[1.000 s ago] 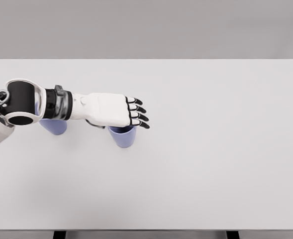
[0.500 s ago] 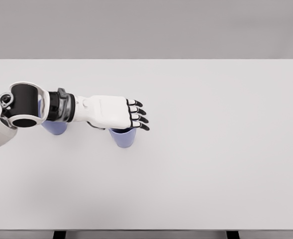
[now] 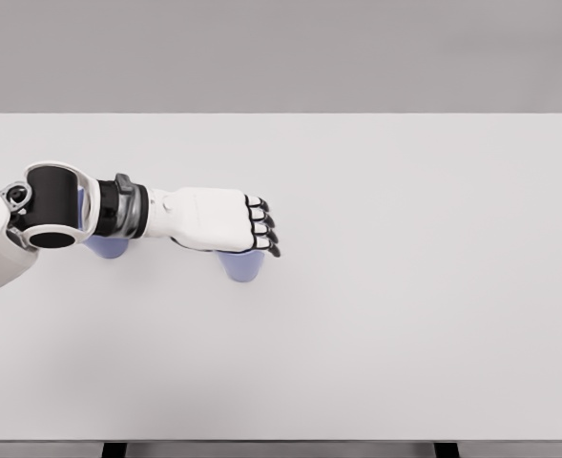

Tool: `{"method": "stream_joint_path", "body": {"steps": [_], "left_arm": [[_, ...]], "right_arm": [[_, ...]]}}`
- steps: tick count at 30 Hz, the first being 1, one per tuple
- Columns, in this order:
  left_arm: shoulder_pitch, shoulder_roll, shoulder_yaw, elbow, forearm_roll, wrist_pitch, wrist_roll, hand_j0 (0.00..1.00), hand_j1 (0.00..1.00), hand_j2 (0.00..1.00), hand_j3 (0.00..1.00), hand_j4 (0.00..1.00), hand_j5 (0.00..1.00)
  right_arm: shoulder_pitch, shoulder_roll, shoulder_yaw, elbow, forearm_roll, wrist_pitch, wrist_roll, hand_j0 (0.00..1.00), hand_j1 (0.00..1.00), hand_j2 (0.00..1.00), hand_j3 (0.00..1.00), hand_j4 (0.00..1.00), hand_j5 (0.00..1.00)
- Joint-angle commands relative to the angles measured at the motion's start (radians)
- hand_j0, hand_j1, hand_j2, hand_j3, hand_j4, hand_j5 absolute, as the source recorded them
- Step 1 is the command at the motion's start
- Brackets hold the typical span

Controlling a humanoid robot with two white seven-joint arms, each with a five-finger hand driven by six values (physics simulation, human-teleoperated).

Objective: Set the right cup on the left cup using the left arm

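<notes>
Most of the right cup (image 3: pixel 243 269) is covered by the left hand (image 3: pixel 214 220); only its lower wall is seen below the palm, and its rim and mouth are hidden. Whether the cup is touched or gripped cannot be told, since the palm side and thumb are turned away from the camera. The left cup (image 3: pixel 106 247) is largely masked by the forearm and wrist ring, with only a lavender sliver shown beneath them. The left arm is cut off by the picture's left edge at the shoulder. The bench (image 3: pixel 405 315) is clipped at its left and right edges, and its legs are cropped by the bottom edge.
</notes>
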Motion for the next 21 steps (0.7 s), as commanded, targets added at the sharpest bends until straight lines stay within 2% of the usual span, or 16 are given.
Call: {"method": "stream_joint_path", "body": {"steps": [1, 7, 11, 21], "left_arm": [[0.0, 0.003, 0.001, 0.0, 0.004, 0.002, 0.0, 0.77, 0.77, 0.77, 0.77, 0.77, 0.77], [0.002, 0.003, 0.001, 0.0, 0.006, 0.002, 0.0, 0.66, 0.66, 0.66, 0.66, 0.66, 0.66], [0.0, 0.003, 0.001, 0.0, 0.004, 0.002, 0.0, 0.66, 0.66, 0.66, 0.66, 0.66, 0.66], [-0.002, 0.003, 0.012, 0.0, 0.015, 0.002, 0.0, 0.54, 0.54, 0.54, 0.54, 0.54, 0.54]], "right_arm": [[0.0, 0.0, 0.0, 0.0, 0.0, 0.0, 0.0, 1.0, 1.0, 1.0, 1.0, 1.0, 1.0], [0.0, 0.0, 0.0, 0.0, 0.0, 0.0, 0.0, 1.0, 1.0, 1.0, 1.0, 1.0, 1.0], [0.0, 0.0, 0.0, 0.0, 0.0, 0.0, 0.0, 1.0, 1.0, 1.0, 1.0, 1.0, 1.0], [0.0, 0.0, 0.0, 0.0, 0.0, 0.0, 0.0, 1.0, 1.0, 1.0, 1.0, 1.0, 1.0]]}}
